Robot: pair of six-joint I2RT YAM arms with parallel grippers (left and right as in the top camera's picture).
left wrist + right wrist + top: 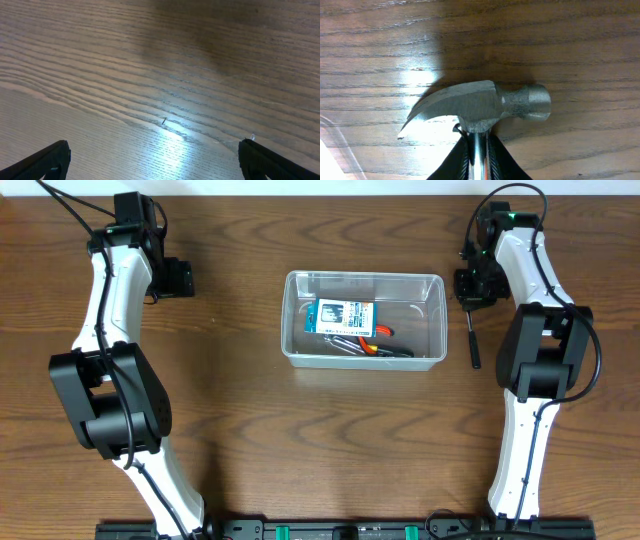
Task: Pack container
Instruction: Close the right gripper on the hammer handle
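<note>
The right gripper point(479, 145) is clenching the steel claw hammer point(470, 105) by its neck, presumably for lifting left into the clear rectangular plastic container point(362, 275). The left gripper point(154, 150) is hanging released.

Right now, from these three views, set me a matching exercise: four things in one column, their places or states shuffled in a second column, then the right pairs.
Things
1. hammer
2. blue-and-white box
3. left pincer
4. container

Places or states
A. open above the bare table
B. mid-table, between the two arms
C. lying on the table outside the container, shaft held in the right pincer
D. lying inside the container

Pairs: 1-C, 2-D, 3-A, 4-B
</note>
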